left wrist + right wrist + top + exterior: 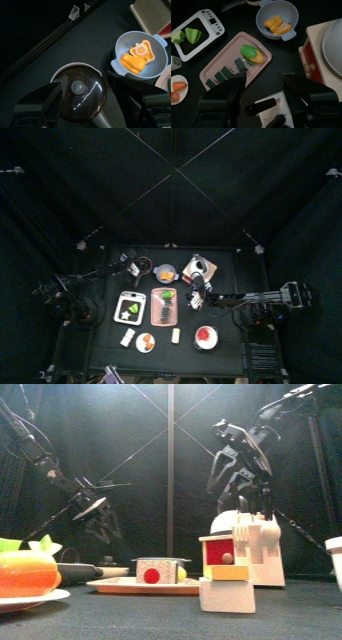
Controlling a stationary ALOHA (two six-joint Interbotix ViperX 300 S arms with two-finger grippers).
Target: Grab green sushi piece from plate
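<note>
1. Right up close in the front view sits a white plate [34, 599] with an orange toy food [24, 572] on it, and a small white block [227, 594] stands on the bench [160, 619].
2. Behind them lies the pink plate [218, 67], long and flat.
3. On the pink plate rests the green-husked toy corn cob [251, 52], green on one side and orange on the other.
4. Dark green pieces [228, 73] lie in a row just beside it on the same plate.
5. Right of this plate hangs the right claw [261, 95], with its two jaws wide apart and nothing between them.
6. It is near the green-husked toy corn cob but not touching it.
7. A blue bowl [278, 17] with orange food [278, 25] inside sits past the pink plate.
8. A white tray [201, 30] with green leaves [188, 35] lies off to one side.
9. The left claw [83, 112] is over a dark round lid [79, 95] with a knob; its jaws are wide apart.
10. A toy stove [247, 549] stands at the right in the front view.
</note>
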